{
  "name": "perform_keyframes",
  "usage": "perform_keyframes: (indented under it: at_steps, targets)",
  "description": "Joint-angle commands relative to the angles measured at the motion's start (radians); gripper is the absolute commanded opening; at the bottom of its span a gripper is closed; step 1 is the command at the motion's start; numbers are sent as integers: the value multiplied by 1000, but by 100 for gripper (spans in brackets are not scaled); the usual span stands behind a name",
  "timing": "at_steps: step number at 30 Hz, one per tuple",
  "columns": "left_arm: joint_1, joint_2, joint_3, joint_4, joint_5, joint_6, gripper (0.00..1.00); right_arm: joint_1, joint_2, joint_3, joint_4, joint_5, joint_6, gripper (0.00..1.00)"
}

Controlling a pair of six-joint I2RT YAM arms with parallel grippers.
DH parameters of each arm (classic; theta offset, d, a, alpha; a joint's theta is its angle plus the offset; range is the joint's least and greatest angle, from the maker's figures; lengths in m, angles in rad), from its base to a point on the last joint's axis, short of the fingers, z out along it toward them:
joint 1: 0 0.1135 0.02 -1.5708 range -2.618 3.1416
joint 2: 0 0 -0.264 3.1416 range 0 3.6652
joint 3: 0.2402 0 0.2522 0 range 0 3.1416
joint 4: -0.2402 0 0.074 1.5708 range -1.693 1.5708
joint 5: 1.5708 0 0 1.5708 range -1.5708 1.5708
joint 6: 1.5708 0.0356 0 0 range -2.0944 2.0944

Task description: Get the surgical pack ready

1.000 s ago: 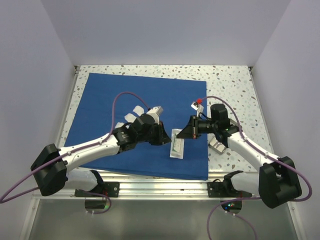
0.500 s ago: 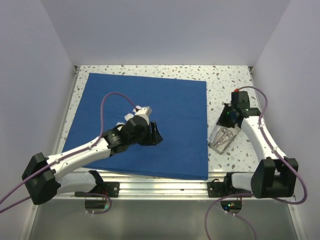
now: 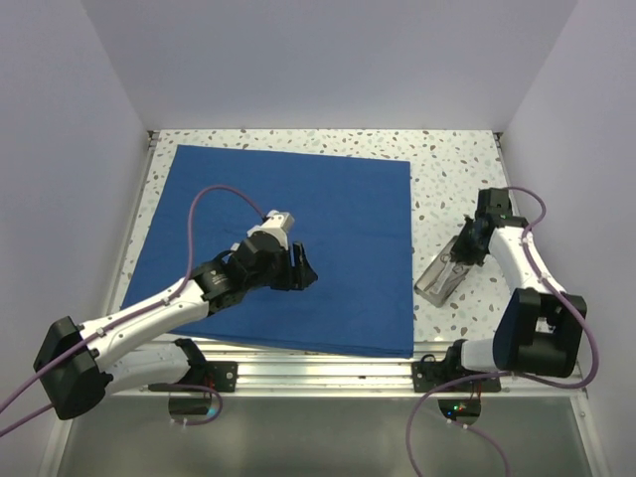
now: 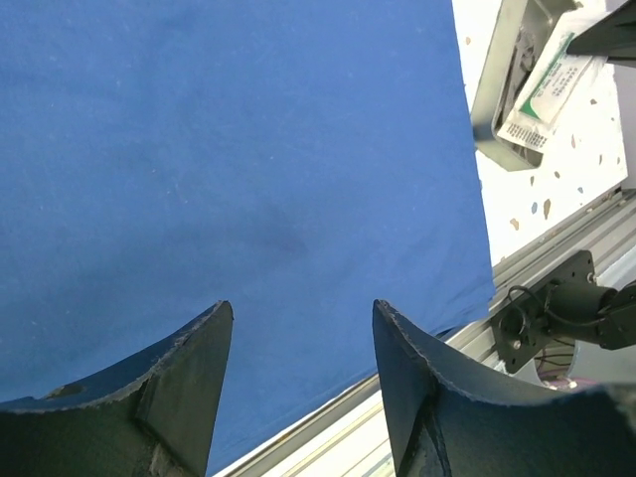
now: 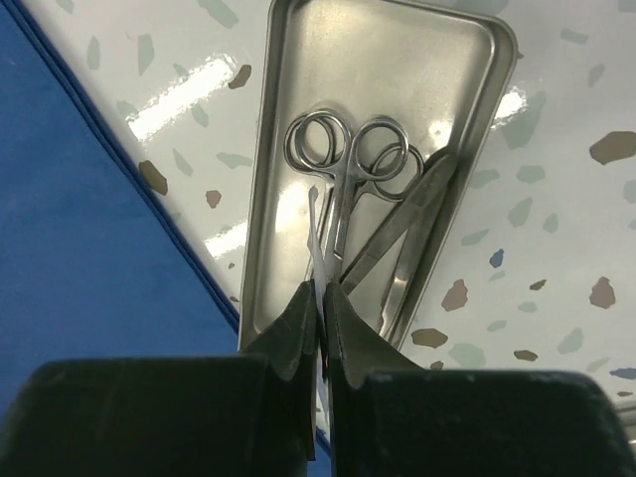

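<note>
A second ago the packet (image 4: 545, 87) was at the middle of the drape (image 3: 338, 199), between both arms. Now it is over at the tray (image 3: 434, 281) on the table (image 3: 457, 169) just right of the drape, above the scissors (image 5: 343, 169). The right gripper (image 3: 459, 260) is pinched tight on the packet's thin edge, its arm folded back and pointing down. The left gripper (image 3: 301, 270) has let go and its jaws stand wide and empty, the arm stretched low over the drape.

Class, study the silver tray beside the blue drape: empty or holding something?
Holding something: steel scissors lie inside the tray, ring handles showing. The right gripper holds a packet just over it.
</note>
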Motion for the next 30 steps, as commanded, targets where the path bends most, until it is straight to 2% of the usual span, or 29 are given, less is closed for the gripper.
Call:
perform_keyframes:
  at_steps: [1,6,8,10,12,13,16,20,24,25,27,30]
  targets:
    - [20,-17,-22,33,33,29,62,-27,40,-14,94,-86,-18,0]
    - [54,-44,-45,33,50,36,62,-47,99,-10,123,-142,-22,2]
    - [68,-50,-47,27,65,36,62,-55,108,-10,108,-110,-26,16]
    - [72,-55,-50,24,67,36,63,-56,106,-1,92,-83,-35,35]
    - [79,-58,-53,15,65,35,64,-58,96,8,63,-43,-46,48]
    - [79,-61,-52,6,64,35,66,-58,86,10,48,-34,-49,60]
    - [88,-70,-48,-25,45,26,68,-56,34,19,28,-29,-58,74]
    - [112,-83,-33,-97,-31,24,70,-39,-13,42,9,-64,-59,78]
    - [166,-89,-30,-185,-102,7,68,123,-62,67,34,-93,-10,79]
    - [178,-81,-26,-232,-122,-5,68,219,-59,73,48,-104,2,79]
    - [215,-67,-4,-289,-183,-48,66,325,-52,76,69,-157,39,79]
    - [267,-44,5,-358,-234,-105,65,405,-36,68,129,-207,68,77]
